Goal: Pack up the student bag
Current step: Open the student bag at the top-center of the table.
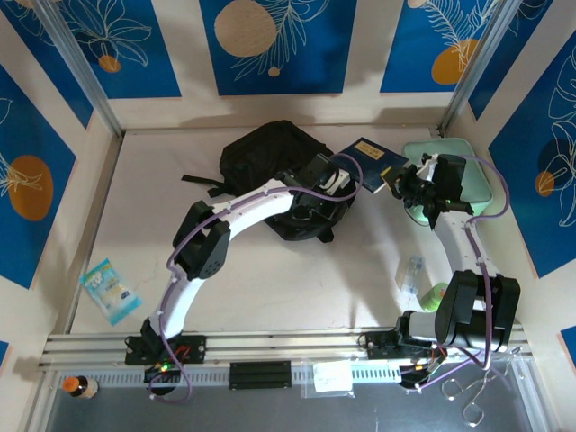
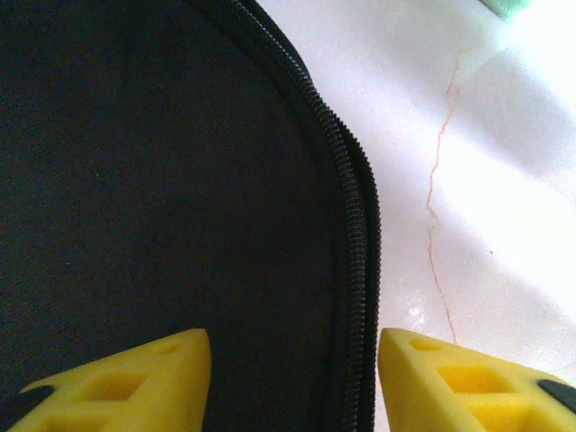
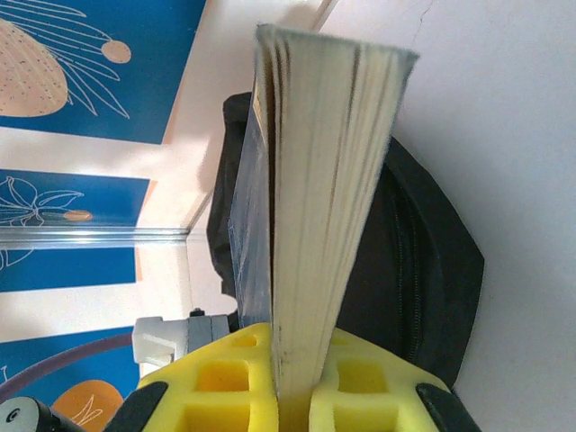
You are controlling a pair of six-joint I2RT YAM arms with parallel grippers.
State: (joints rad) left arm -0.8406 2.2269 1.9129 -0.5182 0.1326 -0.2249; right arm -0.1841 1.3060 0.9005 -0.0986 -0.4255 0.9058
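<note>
Black fabric of the student bag lies far-centre on the bench beneath the left fingers, spread open astride its zipper — seemingly open — while the right fingers clamp a book beside it, so loading is in hand and next needs the bag's mouth held open.

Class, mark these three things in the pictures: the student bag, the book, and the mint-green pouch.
student bag [image 1: 261,153], top external view, on its rounded upper fabric panel.
book [image 3: 315,207], right wrist view, on its cream page edges.
mint-green pouch [image 1: 445,147], top external view, on its far edge.
</note>
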